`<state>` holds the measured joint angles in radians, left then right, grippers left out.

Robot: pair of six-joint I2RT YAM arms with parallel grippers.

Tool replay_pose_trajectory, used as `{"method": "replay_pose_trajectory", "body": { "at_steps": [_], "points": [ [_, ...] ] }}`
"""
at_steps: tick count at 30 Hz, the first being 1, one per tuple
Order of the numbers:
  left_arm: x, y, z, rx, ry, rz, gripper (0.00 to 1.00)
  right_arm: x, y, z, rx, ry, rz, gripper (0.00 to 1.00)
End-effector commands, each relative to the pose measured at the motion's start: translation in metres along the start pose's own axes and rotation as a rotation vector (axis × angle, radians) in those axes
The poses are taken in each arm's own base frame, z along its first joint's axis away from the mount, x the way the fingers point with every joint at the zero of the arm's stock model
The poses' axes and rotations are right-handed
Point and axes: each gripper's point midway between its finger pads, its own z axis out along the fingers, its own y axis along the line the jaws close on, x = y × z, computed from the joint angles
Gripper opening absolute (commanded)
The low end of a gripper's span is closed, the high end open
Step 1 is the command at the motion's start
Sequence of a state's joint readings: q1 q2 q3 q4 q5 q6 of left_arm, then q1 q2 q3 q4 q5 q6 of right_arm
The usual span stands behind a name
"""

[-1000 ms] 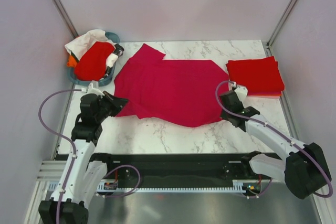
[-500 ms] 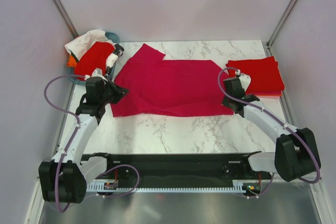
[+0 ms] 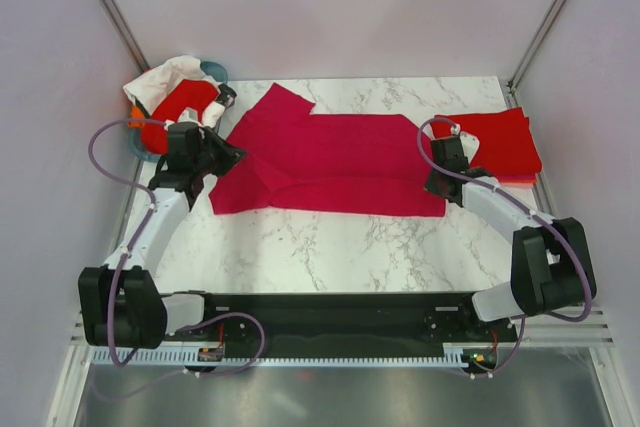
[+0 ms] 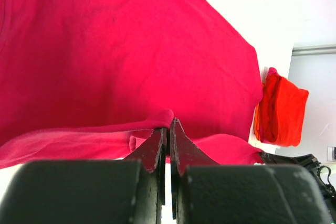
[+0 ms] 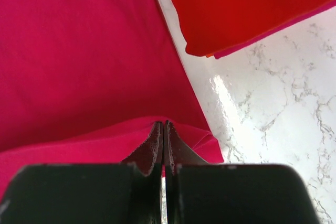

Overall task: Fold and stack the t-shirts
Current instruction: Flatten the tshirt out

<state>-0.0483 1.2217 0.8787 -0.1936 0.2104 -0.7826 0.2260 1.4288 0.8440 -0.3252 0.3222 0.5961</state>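
Note:
A crimson-pink t-shirt (image 3: 330, 162) lies spread on the marble table, its near hem lifted and carried over the body. My left gripper (image 3: 228, 157) is shut on the shirt's left hem (image 4: 157, 118). My right gripper (image 3: 436, 179) is shut on the right hem (image 5: 157, 124). A stack of folded red t-shirts (image 3: 492, 145) lies at the right; it also shows in the right wrist view (image 5: 247, 9) and in the left wrist view (image 4: 278, 111). Another red shirt (image 3: 172, 107) lies in the basket.
A teal basket (image 3: 212, 71) at the back left holds red, white and orange cloth. Bare marble table (image 3: 330, 247) lies in front of the shirt. Metal posts stand at both back corners.
Both grippers have moved away from me with the near hem, folding the shirt's front part over its body. The shirt's near edge is now straight and farther back.

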Motion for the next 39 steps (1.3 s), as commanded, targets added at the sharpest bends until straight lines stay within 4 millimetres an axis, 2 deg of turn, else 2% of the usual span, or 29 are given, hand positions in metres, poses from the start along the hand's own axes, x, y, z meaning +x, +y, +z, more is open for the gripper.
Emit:
{"method": "replay_pose_trajectory", "body": {
  "at_steps": [1, 9, 20, 22, 24, 25, 27, 28, 30, 31, 33, 34, 35, 38, 39],
  "points": [
    [-0.024, -0.013, 0.005, 0.023, -0.065, 0.058, 0.02, -0.021, 0.015, 0.003, -0.04, -0.043, 0.007, 0.0],
    [-0.022, -0.005, 0.03, -0.009, -0.027, 0.046, 0.02, -0.022, 0.018, 0.014, -0.038, -0.031, 0.008, 0.0],
    [-0.029, -0.002, 0.047, -0.031, -0.033, 0.039, 0.02, -0.027, 0.018, 0.024, -0.01, -0.03, 0.001, 0.0],
    [-0.027, -0.002, 0.052, -0.024, -0.021, 0.026, 0.02, -0.028, 0.017, 0.027, 0.003, -0.033, 0.0, 0.03],
    [-0.027, -0.002, 0.059, -0.017, -0.019, 0.019, 0.02, -0.029, 0.018, 0.029, 0.008, -0.037, 0.002, 0.1],
    [-0.028, -0.002, 0.06, -0.015, -0.021, 0.019, 0.05, -0.032, 0.018, 0.029, 0.01, -0.044, 0.006, 0.29],
    [-0.029, -0.004, 0.063, -0.012, -0.02, 0.026, 0.14, -0.036, 0.018, 0.027, 0.013, -0.06, 0.012, 0.44],
    [-0.029, -0.006, 0.063, -0.004, -0.015, 0.033, 0.3, -0.038, 0.016, 0.025, 0.016, -0.069, 0.019, 0.47],
    [-0.032, -0.014, 0.058, 0.023, -0.015, 0.057, 0.38, -0.04, 0.013, 0.017, 0.012, -0.093, 0.042, 0.47],
    [-0.032, -0.014, 0.056, 0.02, -0.012, 0.065, 0.47, -0.041, 0.013, 0.013, 0.002, -0.102, 0.05, 0.48],
    [-0.035, -0.017, 0.047, 0.023, -0.031, 0.072, 0.56, -0.047, 0.014, 0.001, -0.03, -0.14, 0.087, 0.52],
    [-0.035, -0.016, 0.044, 0.018, -0.034, 0.076, 0.65, -0.039, 0.01, 0.0, -0.032, -0.134, 0.093, 0.56],
    [-0.035, -0.017, 0.04, 0.016, -0.039, 0.079, 0.7, -0.035, 0.012, -0.004, -0.061, -0.13, 0.099, 0.56],
    [-0.034, -0.02, 0.022, 0.026, -0.055, 0.088, 0.71, -0.025, 0.011, -0.017, -0.12, -0.136, 0.146, 0.56],
    [-0.026, -0.013, 0.019, 0.016, -0.044, 0.083, 0.71, -0.015, 0.008, -0.022, -0.136, -0.126, 0.181, 0.55]
  ]
}}
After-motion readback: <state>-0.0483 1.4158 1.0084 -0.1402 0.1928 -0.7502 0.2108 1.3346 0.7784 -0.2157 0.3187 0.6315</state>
